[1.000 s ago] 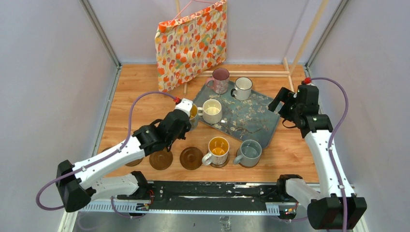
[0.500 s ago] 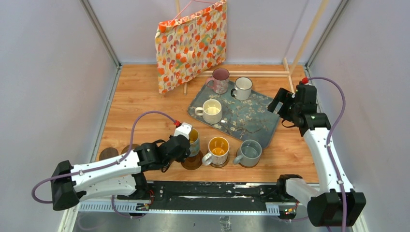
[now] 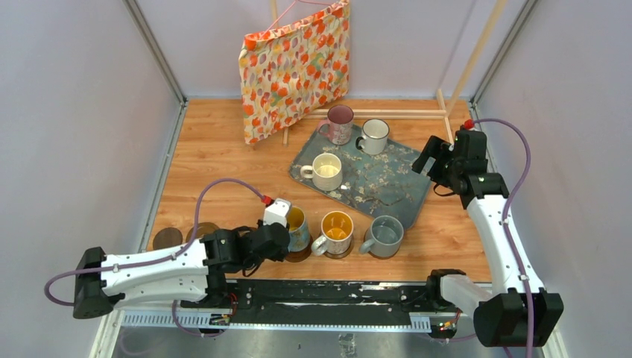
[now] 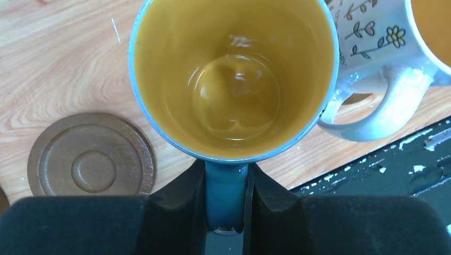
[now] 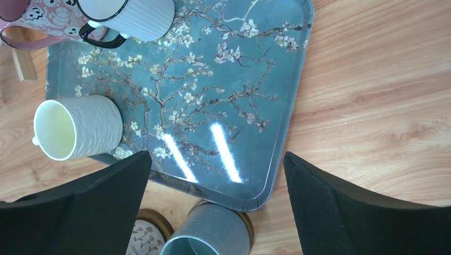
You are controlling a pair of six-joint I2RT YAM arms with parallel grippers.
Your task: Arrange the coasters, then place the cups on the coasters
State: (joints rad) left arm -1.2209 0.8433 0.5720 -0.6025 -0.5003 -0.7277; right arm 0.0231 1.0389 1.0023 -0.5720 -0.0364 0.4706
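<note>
Near row, left to right.

- Left arm lies low, stretched along the near table edge.
- Left gripper [image 4: 226, 178] is clamped on the blue handle of the blue-handled mug [image 4: 234, 79], and only a short stub of handle shows between the black jaws.
- The mug is upright, glossy yellow inside with a thin blue rim, and its base is hidden. The top view shows a dark coaster sliver [image 3: 301, 256] beneath it; cannot tell whether the mug rests on it or hangs just above.
- Bare coaster [image 4: 91, 154] lies just left of the mug, a brown disc with ring grooves. The arm covers it in the top view.
- Far-left coaster [image 3: 168, 237] is in clear view. The neighbouring coaster [image 3: 203, 227] is partly behind the cable.
- Floral white mug [image 3: 337, 227] stands just right of the held mug, yellow inside, handle pointing left. Only a rim of the coaster under it shows.
- Grey mug [image 3: 386, 235] stands on a coaster edge [image 5: 246, 219] that barely peeks out.

Mid.

- Glossy blossom-print tray [image 3: 387, 190] carries the dimpled cream mug [image 3: 326, 170] on its left side.
- Right arm has its elbow raised and its wrist bent down. Right gripper [image 5: 217, 156] is above the tray, fingers spread wide and holding nothing.

Far.

- Dark-rimmed white mug [image 3: 374, 136] has ribbed walls.
- Pink mug [image 3: 340, 123] sits at the tray's far-left corner; cannot tell whether it is fully on the tray.
- Patterned cloth bag [image 3: 294, 67] is at the back wall.
</note>
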